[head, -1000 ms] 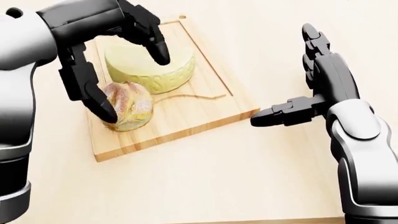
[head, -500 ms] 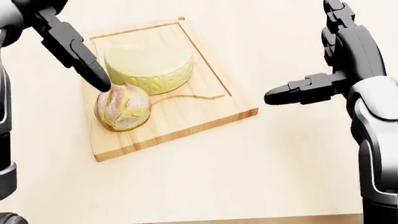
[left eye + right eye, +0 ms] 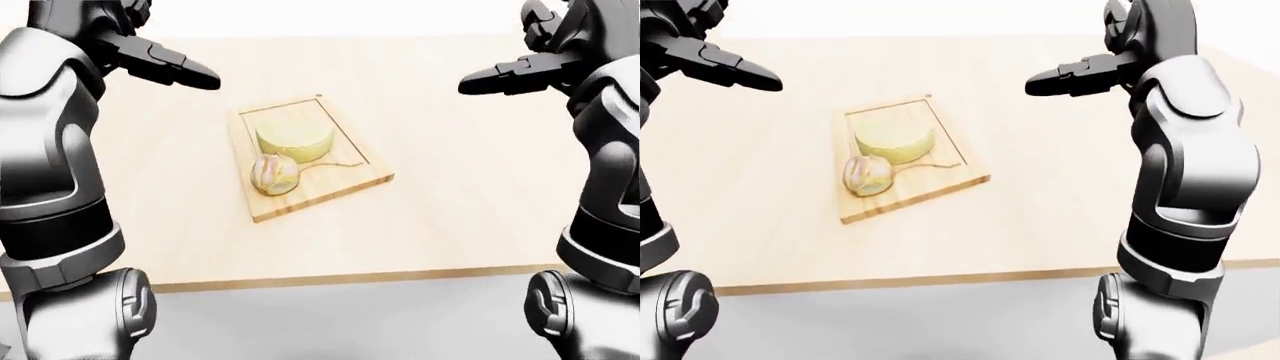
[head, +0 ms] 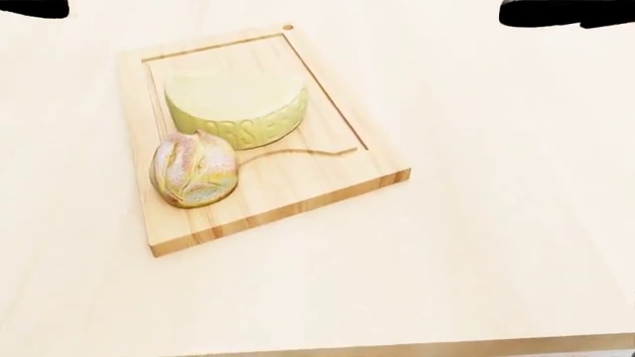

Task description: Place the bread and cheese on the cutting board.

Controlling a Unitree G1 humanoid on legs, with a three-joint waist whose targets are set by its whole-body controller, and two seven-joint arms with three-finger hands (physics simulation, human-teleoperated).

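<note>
Bread (image 4: pixel 193 169) sits at the left near corner of the cutting board (image 4: pixel 327 178), touching the cheese (image 4: pixel 236 106) that fills the board's middle, so we judge both items placed. Going left to right in the left-eye view, our left robot hand (image 3: pixel 160 64) hangs high with fingers spread and empty, and our right robot hand (image 3: pixel 520 71) likewise open, both well apart from the board on the pale surface (image 4: pixel 476 245). To finish well, we should keep both arms clear of the food.
</note>
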